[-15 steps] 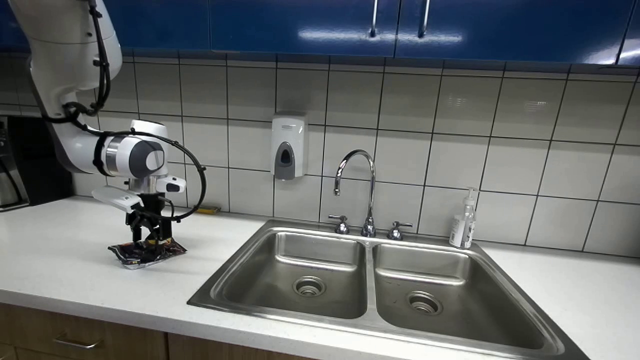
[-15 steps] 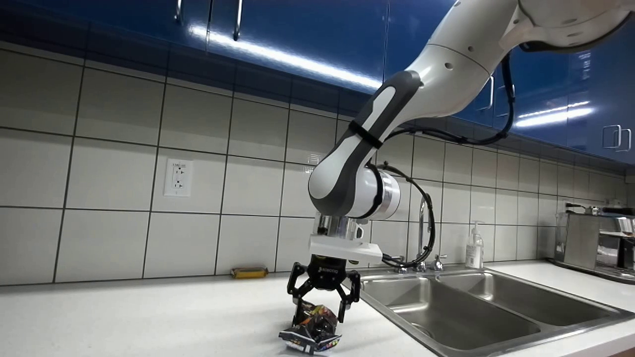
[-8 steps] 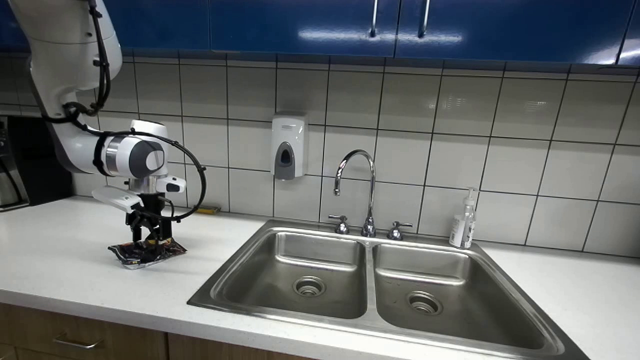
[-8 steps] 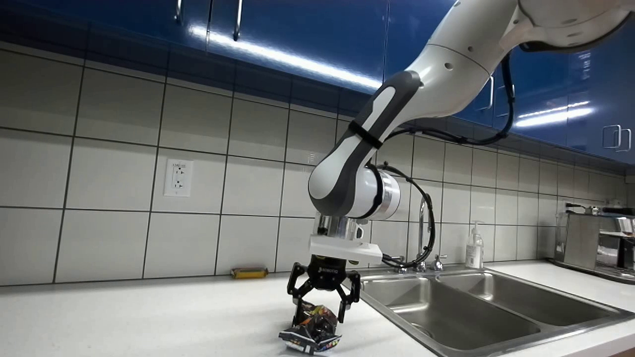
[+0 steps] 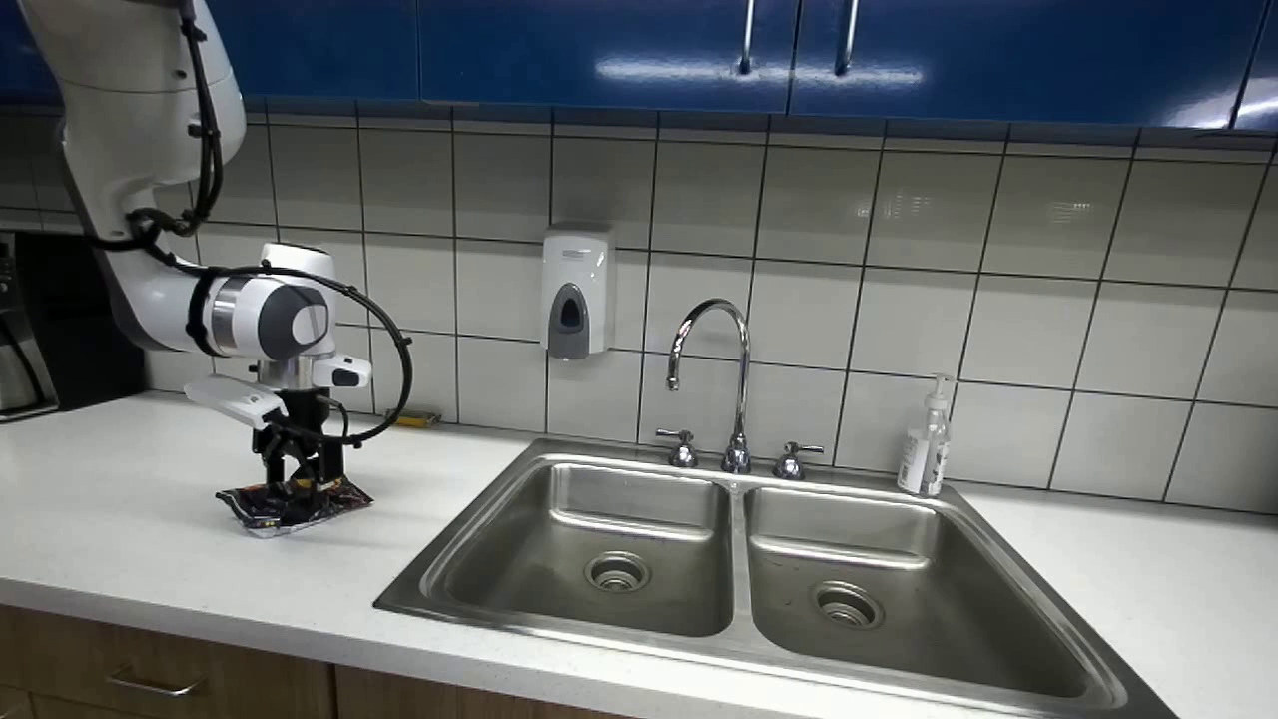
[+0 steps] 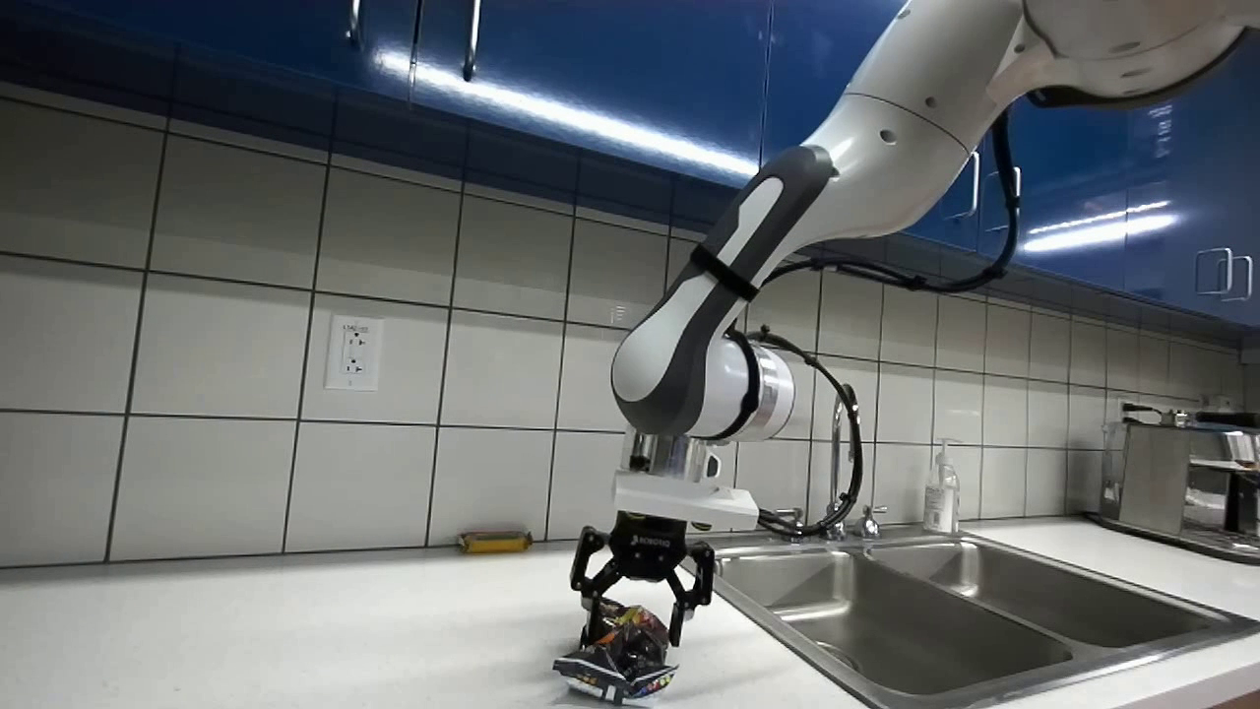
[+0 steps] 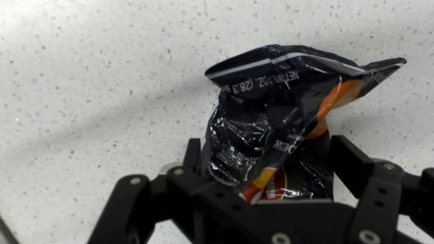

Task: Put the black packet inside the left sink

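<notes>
Counter (image 5: 130,479): white, dark-flecked, spread out beneath the gripper (image 6: 635,640).
Packet (image 7: 251,112): black, shiny, crumpled, white and orange marks; on the counter right under the gripper, between its fingers (image 7: 351,162), outside the left sink (image 5: 529,589).
Gripper: fingers well apart, one each side of the packet, tips low; whether either touches it, cannot tell.
Left sink: steel, near the gripper, off to its side; strip of counter and steel rim (image 5: 404,594) between.
Right sink (image 5: 929,629): same steel, one basin farther from gripper.
Cable (image 5: 407,364): black loop off the arm (image 6: 876,177), bulging out sinkward of gripper.
Tap (image 5: 741,399): chrome, levers (image 5: 789,462) either side, back edge of sinks, well apart from gripper.
Dispenser (image 5: 577,292): white and grey, on the tiles (image 6: 236,345) sinkward of gripper, higher than its fingers.
Bottle (image 5: 924,449): pump top, behind right sink, well apart from gripper; label too small to read.
Yellow thing (image 6: 495,543): on counter by the tiles, behind gripper; cannot tell what.
Steel appliance (image 6: 1166,478): past both sinks, far from gripper.
Dark appliance (image 5: 70,340): opposite side of gripper from sinks, partly behind arm.
Print on packet: "NET WT. 1 OZ. (28.3 g", upside down in the wrist view; "GUARANTEED" curving nearer the gripper; rest too creased or small.
Print on gripper: ROBOTIQ.
Tiles: pale, dark grout, behind gripper; outlet (image 6: 352,353) set in them, away from sinks.
Cabinets (image 5: 599,50): glossy blue, above gripper.
Drawers (image 5: 90,639): brown, lower than gripper, under the counter.
</notes>
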`<state>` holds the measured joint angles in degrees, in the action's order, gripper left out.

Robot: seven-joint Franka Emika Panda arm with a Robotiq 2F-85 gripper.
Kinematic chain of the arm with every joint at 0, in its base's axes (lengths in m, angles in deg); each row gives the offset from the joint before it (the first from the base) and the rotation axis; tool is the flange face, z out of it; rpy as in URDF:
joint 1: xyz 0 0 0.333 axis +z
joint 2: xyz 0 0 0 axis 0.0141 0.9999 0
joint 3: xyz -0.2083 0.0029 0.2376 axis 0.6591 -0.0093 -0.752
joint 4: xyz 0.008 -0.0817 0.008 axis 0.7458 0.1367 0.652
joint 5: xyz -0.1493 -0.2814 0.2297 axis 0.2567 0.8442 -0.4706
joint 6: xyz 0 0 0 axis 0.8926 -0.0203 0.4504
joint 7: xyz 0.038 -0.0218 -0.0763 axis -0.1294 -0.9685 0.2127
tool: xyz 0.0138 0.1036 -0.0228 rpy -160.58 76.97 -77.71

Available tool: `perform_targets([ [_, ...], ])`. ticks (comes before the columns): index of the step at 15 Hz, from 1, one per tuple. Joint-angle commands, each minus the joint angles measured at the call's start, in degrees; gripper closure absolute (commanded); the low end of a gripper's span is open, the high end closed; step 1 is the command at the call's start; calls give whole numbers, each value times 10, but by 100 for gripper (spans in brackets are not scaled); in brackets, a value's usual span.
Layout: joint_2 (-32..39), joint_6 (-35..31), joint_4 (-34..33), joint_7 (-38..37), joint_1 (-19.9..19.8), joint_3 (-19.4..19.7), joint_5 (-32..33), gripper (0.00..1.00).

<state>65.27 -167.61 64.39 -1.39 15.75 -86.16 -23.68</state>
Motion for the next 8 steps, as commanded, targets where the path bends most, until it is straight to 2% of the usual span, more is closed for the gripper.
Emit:
perform_targets([
  [1, 9, -20, -11, 2, 5, 4, 12, 35],
  [8, 14, -21, -19, 5, 4, 6, 22, 89],
])
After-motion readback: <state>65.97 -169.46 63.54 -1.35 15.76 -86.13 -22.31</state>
